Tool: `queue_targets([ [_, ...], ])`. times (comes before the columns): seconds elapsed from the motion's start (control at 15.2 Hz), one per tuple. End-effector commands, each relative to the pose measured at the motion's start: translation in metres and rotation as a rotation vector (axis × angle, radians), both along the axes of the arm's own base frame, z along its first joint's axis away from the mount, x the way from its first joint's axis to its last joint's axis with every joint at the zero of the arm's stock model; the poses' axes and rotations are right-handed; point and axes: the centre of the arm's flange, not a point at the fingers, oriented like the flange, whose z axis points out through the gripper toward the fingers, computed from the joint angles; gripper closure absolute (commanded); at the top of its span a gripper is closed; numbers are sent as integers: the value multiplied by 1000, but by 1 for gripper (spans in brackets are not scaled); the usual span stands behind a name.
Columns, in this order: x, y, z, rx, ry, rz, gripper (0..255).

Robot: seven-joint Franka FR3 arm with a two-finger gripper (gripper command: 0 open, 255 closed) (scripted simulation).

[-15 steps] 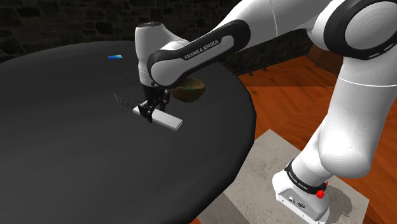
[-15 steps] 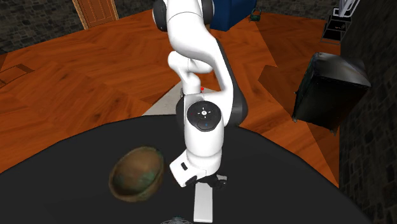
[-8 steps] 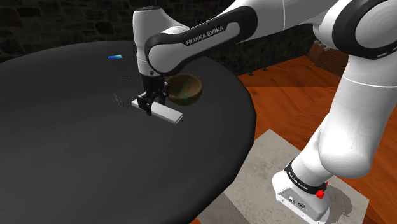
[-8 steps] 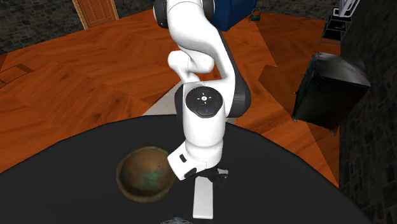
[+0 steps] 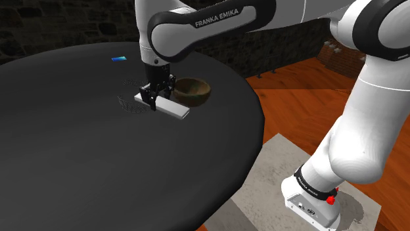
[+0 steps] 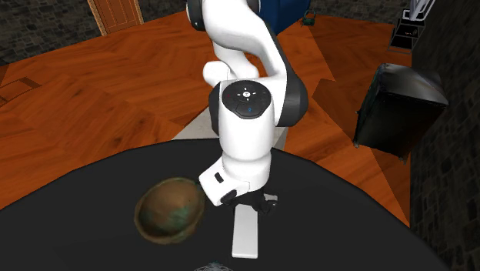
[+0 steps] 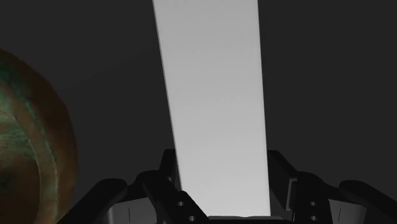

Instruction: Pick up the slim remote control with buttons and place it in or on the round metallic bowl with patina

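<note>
A slim, plain white remote (image 5: 172, 108) hangs a little above the round black table (image 5: 79, 151), tilted down at its free end. My gripper (image 5: 154, 102) is shut on one end of it. In the wrist view both black fingers (image 7: 167, 170) clasp the remote's (image 7: 216, 95) long sides, and the gripper (image 7: 222, 167) points down at the table. The round brown bowl with green patina (image 5: 192, 90) rests on the table just beyond the remote, towards the shoulder view's right. From the second exterior view the bowl (image 6: 169, 209) lies left of the gripper (image 6: 254, 204) and the remote (image 6: 246, 231).
A small blue object (image 5: 119, 59) lies far back on the table. A dark wiry item (image 5: 130, 102) sits just left of the gripper. The table edge curves off at the right, over wooden floor (image 5: 296, 105). A dark box (image 6: 398, 104) stands on the floor.
The gripper has risen with the remote, lifting it off the table. The arm's forearm has swung higher, uncovering the bowl in the shoulder view.
</note>
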Motion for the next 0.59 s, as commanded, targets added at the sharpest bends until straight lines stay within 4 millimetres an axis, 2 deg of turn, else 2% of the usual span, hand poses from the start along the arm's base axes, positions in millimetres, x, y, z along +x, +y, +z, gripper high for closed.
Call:
queue_targets([
  [0.0, -1, 1, 12, 0, 0, 0, 255],
  [0.53, -1, 1, 54, 0, 0, 0, 255],
])
